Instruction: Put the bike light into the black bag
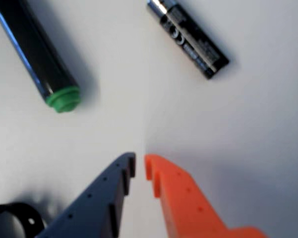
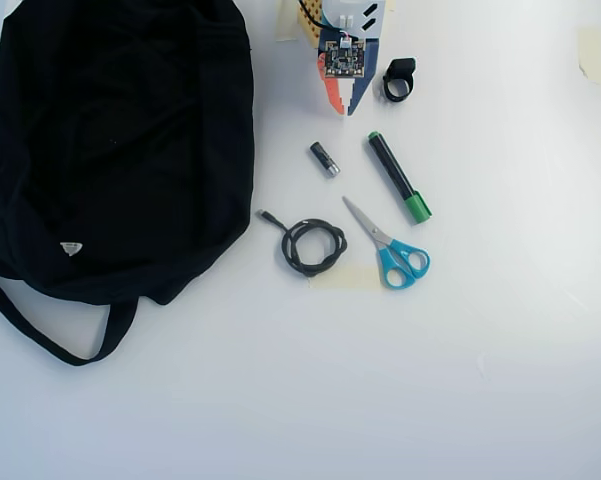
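The bike light (image 2: pixel 399 80), a small black block with a ring strap, lies on the white table just right of my gripper (image 2: pixel 347 106) in the overhead view. In the wrist view only its strap loop (image 1: pixel 33 217) shows at the bottom left, beside the blue finger. My gripper (image 1: pixel 140 166) has a blue and an orange finger, nearly touching at the tips, with nothing between them. The black bag (image 2: pixel 120 140) lies to the left in the overhead view, with a white triangular label and a long strap.
A black marker with a green cap (image 2: pixel 398 178) (image 1: pixel 37 54) and a small black cylinder with a silver end (image 2: pixel 325 158) (image 1: pixel 188 37) lie ahead of the gripper. A coiled black cable (image 2: pixel 315 247) and blue-handled scissors (image 2: pixel 390 250) lie further out.
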